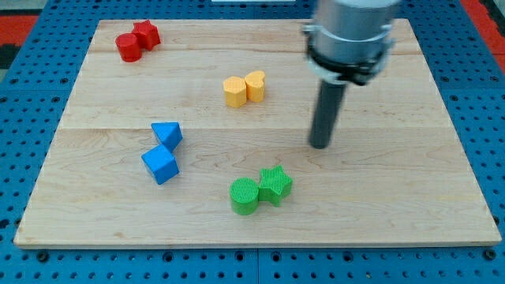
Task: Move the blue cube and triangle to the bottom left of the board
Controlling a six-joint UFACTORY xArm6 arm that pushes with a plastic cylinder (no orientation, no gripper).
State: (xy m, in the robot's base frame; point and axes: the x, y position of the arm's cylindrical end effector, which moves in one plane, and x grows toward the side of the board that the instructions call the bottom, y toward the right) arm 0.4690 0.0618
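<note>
My tip point(319, 144) rests on the worktop point(410, 189), well right of the blue triangle point(167, 133) and blue cube point(160, 165), which touch. No fingers here, only a rod. Approach step, I judge: next, circle above-right of the pair and push down-left.

Bright even light, soft short shadows, slightly blurred

No text, label, brand, number or sign can be read anywhere here, neither on the blocks nor on the wooden tabletop point(379, 197).
</note>
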